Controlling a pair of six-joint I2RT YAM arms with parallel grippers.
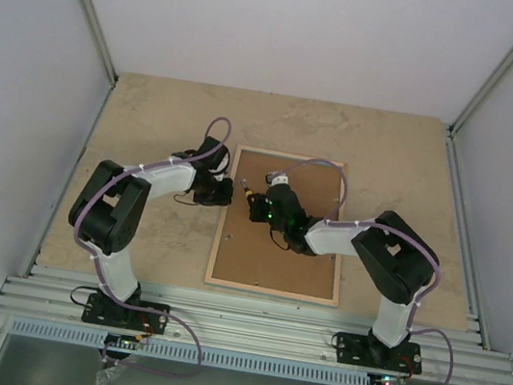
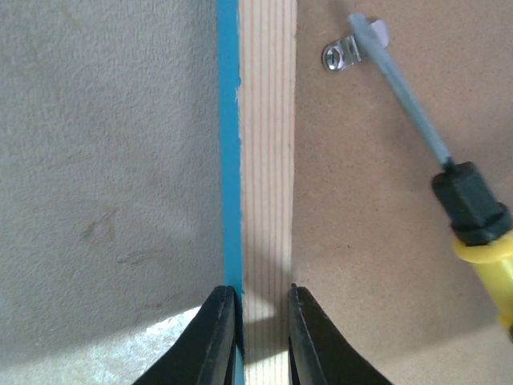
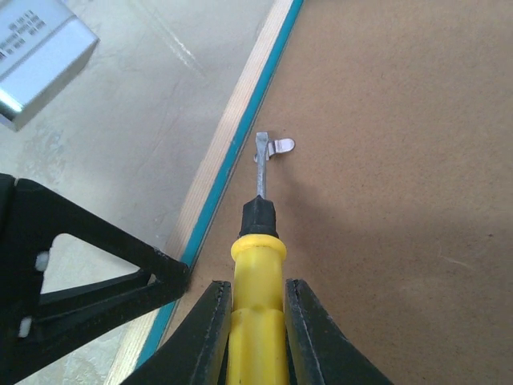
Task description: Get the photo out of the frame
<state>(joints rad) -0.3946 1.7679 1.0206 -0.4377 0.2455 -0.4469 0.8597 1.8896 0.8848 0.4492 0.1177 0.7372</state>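
The frame (image 1: 270, 290) lies face down on the table with its brown fibreboard panel (image 1: 271, 254) up. The photo is hidden under the panel. My left gripper (image 1: 228, 191) is shut on the frame's left wooden rail (image 2: 267, 160), one finger on the turquoise outer edge (image 2: 228, 160) and one on the inner side. My right gripper (image 3: 258, 285) is shut on a yellow-handled screwdriver (image 3: 258, 257). Its blade tip rests at a small metal clip (image 3: 280, 146) near the left rail. The clip (image 2: 341, 54) and screwdriver (image 2: 473, 216) also show in the left wrist view.
The left gripper's black fingers (image 3: 96, 281) sit close beside the screwdriver handle. Another metal clip (image 1: 343, 195) sits at the panel's right edge. Grey walls enclose the table on three sides, and a metal rail (image 1: 254, 329) runs along the near edge.
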